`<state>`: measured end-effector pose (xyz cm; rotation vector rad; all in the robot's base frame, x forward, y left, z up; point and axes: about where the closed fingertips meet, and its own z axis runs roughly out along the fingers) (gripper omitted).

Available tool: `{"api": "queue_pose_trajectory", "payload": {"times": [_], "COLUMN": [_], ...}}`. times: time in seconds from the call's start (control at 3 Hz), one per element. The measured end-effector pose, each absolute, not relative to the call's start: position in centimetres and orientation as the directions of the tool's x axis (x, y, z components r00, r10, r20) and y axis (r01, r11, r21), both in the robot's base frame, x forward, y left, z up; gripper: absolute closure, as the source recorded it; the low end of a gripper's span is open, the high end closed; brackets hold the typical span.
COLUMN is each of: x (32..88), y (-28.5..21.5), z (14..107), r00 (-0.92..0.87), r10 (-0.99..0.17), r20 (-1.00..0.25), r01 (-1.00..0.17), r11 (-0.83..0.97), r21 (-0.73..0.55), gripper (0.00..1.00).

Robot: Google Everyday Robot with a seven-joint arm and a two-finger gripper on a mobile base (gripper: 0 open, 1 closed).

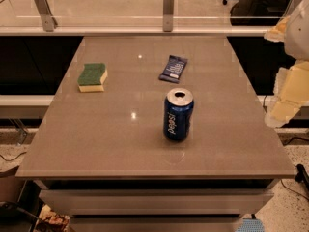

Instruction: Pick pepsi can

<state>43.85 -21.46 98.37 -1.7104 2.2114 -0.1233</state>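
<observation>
The pepsi can is dark blue with a silver top and white lettering down its side. It stands upright on the brown table, a little right of the middle. My gripper is cream-coloured and hangs at the right edge of the view, beyond the table's right side. It is well to the right of the can, at about the can's height in the picture, and apart from it.
A green and yellow sponge lies at the table's back left. A flat dark blue snack wrapper lies behind the can. A glass railing with metal posts runs behind the table. Drawers sit under the front edge.
</observation>
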Motion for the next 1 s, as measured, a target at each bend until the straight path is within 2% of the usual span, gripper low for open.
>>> {"api": "queue_pose_trajectory", "payload": {"times": [0.67,1.0], "x": [43.6,43.1], "y": [-21.4,-22.2], "z": [98.5,97.6], "r00": [-0.185,-0.128], "r10": [-0.942,-0.902], "r20": [-0.280,-0.411], "r01": [-0.926,-0.935], "r11": [0.262,0.248], "r21": [-0.272,-0.254], "gripper": [0.00,0.00]}}
